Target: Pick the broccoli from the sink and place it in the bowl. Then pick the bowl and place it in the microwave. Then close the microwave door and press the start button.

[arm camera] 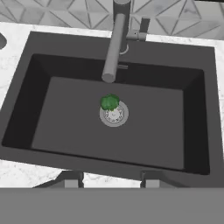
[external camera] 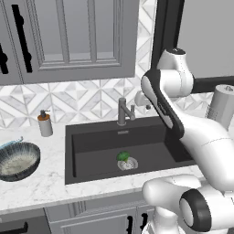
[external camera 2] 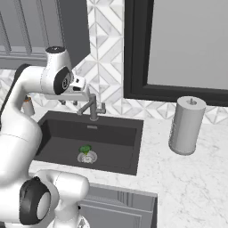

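Green broccoli (arm camera: 109,102) on sink (arm camera: 39,57) drain | bowl (external camera: 17,161) holds nothing | gripper (arm camera: 112,179) fingers spread

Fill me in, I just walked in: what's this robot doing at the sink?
It is lining up to fetch the broccoli, which lies on the drain in the sink. The hand hangs above the basin with its fingers apart and holds nothing. The bowl sits on the counter left of the sink, with no broccoli in it yet.
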{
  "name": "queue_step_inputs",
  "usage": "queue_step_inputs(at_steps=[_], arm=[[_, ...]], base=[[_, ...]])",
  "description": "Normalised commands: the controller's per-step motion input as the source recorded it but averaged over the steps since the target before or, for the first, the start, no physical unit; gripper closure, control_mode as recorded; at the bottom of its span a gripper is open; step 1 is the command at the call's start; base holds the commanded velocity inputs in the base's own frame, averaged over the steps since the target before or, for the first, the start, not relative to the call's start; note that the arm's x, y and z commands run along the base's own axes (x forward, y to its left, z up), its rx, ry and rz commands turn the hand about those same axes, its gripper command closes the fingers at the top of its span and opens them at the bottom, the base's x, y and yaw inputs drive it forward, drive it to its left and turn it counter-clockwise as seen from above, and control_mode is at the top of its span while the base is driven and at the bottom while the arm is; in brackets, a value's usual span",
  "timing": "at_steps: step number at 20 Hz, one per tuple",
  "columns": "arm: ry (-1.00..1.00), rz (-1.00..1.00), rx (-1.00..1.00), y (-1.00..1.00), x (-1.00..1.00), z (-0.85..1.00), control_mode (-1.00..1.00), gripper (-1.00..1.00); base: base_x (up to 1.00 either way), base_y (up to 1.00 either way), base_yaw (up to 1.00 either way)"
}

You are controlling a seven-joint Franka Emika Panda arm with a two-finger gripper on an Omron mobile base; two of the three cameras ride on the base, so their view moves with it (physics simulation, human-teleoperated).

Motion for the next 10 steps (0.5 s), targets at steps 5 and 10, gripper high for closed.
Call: queue_step_inputs(at_steps=[5, 10], arm=[[-0.03, 0.01, 0.0, 0.0, -0.56, 0.0, -1.0, -1.0], [-0.03, 0.04, 0.02, 0.0, -0.93, -0.1, -1.0, -1.0]], base=[[0.0, 0.0, 0.0], [0.0, 0.0, 0.0]])
